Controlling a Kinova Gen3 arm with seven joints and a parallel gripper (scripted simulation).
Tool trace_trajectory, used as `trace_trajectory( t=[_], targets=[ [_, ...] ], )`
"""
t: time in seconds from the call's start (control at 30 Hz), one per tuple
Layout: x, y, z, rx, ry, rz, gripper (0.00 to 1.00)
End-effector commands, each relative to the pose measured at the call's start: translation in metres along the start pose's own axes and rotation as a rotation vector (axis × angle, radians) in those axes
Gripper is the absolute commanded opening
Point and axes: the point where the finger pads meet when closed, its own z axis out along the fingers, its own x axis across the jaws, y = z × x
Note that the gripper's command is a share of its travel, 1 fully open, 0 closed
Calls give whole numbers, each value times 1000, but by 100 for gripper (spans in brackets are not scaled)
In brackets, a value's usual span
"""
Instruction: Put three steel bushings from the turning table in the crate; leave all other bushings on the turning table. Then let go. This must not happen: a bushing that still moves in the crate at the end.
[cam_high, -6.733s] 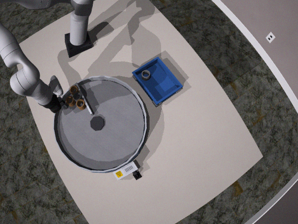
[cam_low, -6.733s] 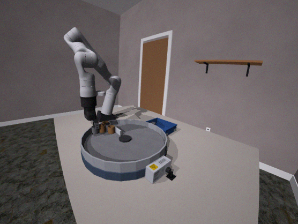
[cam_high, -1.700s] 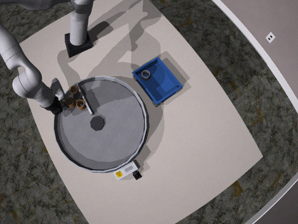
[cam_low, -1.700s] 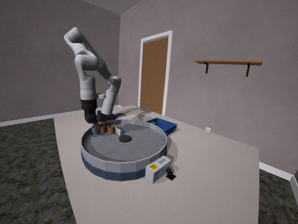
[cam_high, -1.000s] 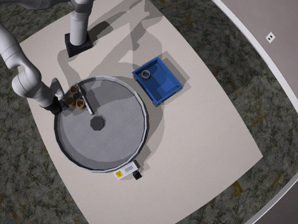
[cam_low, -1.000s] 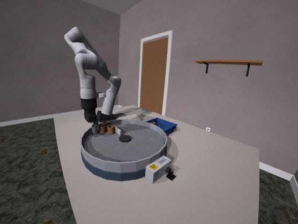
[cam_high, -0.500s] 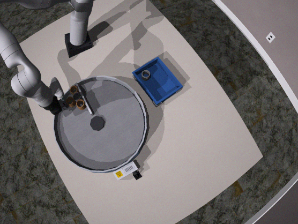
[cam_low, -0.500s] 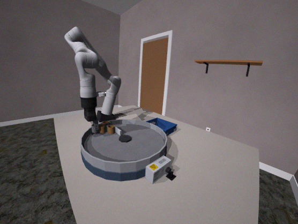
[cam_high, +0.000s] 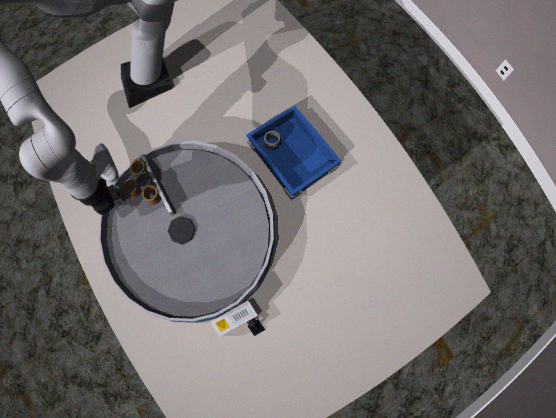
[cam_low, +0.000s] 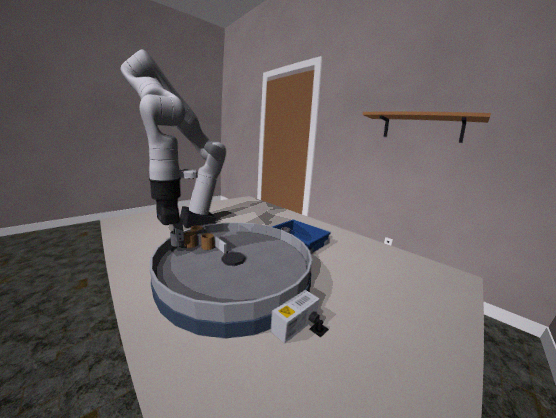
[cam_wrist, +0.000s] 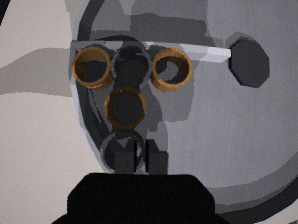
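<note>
My gripper (cam_high: 120, 197) (cam_low: 177, 242) (cam_wrist: 141, 150) is low inside the rim of the turning table (cam_high: 225, 250) (cam_low: 270, 280) (cam_wrist: 225, 125). Its fingers are shut on the wall of a grey steel bushing (cam_wrist: 104, 149), which is partly hidden by the fingers. Another steel bushing (cam_wrist: 116, 65) stands beside the bar, between two copper-coloured bushings (cam_wrist: 76, 67) (cam_wrist: 188, 67). A third copper-coloured bushing (cam_wrist: 108, 107) stands between the two steel ones. The blue crate (cam_high: 316, 178) (cam_low: 322, 240) holds one steel bushing (cam_high: 272, 147) near its left corner.
A pale upright bar (cam_high: 165, 195) (cam_low: 220, 244) (cam_wrist: 210, 53) crosses the turning table from rim to near the dark hub (cam_high: 181, 230) (cam_low: 233, 258) (cam_wrist: 250, 62). The raised rim runs all round. A labelled white box (cam_high: 240, 315) (cam_low: 295, 312) adjoins the rim outside.
</note>
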Motion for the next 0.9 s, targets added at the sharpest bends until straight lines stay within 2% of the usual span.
trace_trajectory(
  t=[0.0, 0.87],
  targets=[
    [-1, 0, -3, 2, -1, -1, 0],
    [1, 1, -11, -5, 2, 4, 0]
  ],
)
